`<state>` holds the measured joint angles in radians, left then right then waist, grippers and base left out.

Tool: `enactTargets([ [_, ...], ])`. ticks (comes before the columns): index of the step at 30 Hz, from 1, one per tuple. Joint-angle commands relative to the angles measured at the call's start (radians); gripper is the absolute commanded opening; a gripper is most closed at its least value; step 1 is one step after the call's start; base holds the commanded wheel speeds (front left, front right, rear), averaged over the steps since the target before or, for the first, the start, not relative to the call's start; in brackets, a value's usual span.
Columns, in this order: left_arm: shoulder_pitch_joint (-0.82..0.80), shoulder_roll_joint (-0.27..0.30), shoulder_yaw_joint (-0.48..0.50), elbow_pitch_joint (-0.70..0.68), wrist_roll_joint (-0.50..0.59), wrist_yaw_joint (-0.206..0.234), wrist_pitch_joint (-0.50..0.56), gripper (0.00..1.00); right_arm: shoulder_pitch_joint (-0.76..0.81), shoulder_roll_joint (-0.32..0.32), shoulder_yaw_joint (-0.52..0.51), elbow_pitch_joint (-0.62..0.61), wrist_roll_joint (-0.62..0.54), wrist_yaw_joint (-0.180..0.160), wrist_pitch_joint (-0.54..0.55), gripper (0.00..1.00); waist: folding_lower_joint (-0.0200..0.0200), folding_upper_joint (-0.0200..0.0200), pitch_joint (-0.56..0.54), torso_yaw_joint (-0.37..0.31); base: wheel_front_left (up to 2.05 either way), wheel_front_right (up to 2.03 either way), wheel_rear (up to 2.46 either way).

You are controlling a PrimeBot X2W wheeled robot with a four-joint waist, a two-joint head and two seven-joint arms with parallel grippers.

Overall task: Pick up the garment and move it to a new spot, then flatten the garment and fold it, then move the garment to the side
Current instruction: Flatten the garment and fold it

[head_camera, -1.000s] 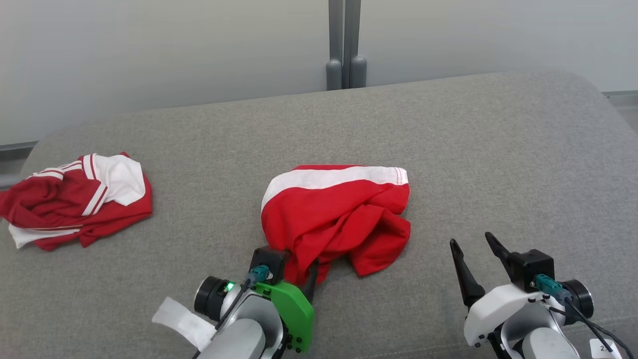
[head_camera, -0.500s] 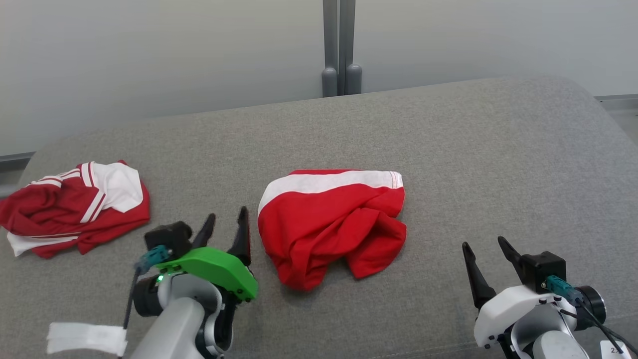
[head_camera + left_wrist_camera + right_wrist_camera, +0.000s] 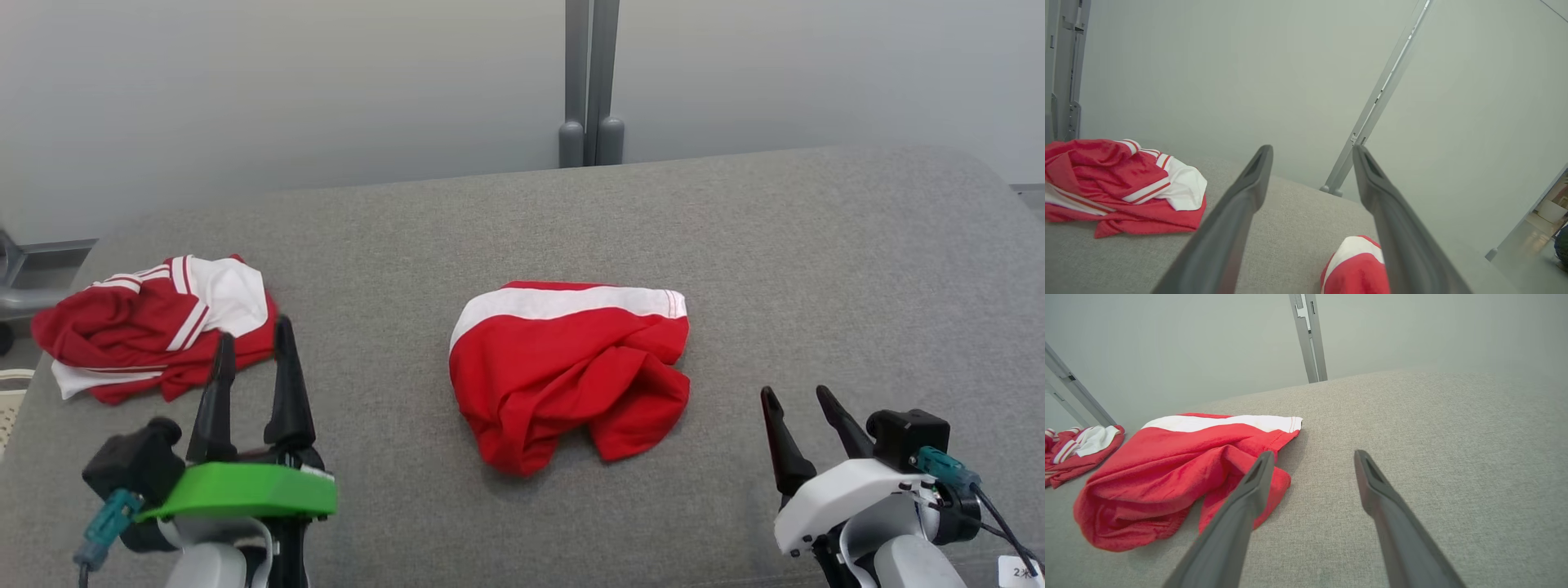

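1. The red garment (image 3: 571,367) with a white band lies crumpled at the middle of the grey fabric surface (image 3: 816,245), apart from both grippers.
2. The left gripper (image 3: 254,331) has its fingers spread and holds nothing, between that garment and a second red-and-white garment (image 3: 155,327) bunched at the left end.
3. The right gripper (image 3: 795,394) is likewise parted and empty, near the red garment's right side.

Test lab: grey padded table (image 3: 816,245), partition walls (image 3: 245,82).
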<state>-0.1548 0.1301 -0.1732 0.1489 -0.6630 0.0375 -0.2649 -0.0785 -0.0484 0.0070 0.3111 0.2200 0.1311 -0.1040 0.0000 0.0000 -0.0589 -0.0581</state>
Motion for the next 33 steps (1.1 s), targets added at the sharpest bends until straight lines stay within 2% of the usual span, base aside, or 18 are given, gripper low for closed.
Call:
enactTargets([
  [1,0.042,-0.009,0.016,-0.015,0.034,-0.017,0.001,1.00,-0.016,-0.003,0.005,0.013,0.014,0.000,-0.008,1.00,0.0000,0.0000,-0.003,0.009,0.00,0.00,0.00],
  [5,0.133,-0.018,0.032,-0.050,0.156,-0.056,0.001,1.00,-0.053,-0.003,0.019,0.065,0.046,-0.001,0.025,1.00,0.0000,0.0000,-0.004,0.022,0.00,0.00,0.00],
  [11,0.250,-0.039,0.059,-0.115,0.271,-0.071,0.001,1.00,-0.145,-0.004,0.023,0.157,0.048,-0.001,0.164,1.00,0.0000,0.0000,-0.001,0.038,0.00,0.00,0.00],
  [17,0.330,-0.058,0.085,-0.121,0.280,-0.083,0.001,1.00,-0.247,-0.003,-0.043,0.248,0.059,-0.001,0.286,1.00,0.0000,0.0000,0.003,0.077,0.00,0.00,0.00],
  [24,0.349,-0.064,0.074,-0.095,0.311,-0.106,0.001,1.00,-0.404,-0.003,-0.144,0.401,0.017,-0.001,0.368,1.00,0.0000,0.0000,0.028,0.132,0.00,0.00,0.00],
  [33,0.298,-0.066,0.040,-0.062,0.328,-0.131,0.001,1.00,-0.566,-0.003,-0.220,0.626,-0.024,-0.001,0.397,1.00,0.0000,0.0000,0.078,0.193,0.00,0.00,0.00],
])
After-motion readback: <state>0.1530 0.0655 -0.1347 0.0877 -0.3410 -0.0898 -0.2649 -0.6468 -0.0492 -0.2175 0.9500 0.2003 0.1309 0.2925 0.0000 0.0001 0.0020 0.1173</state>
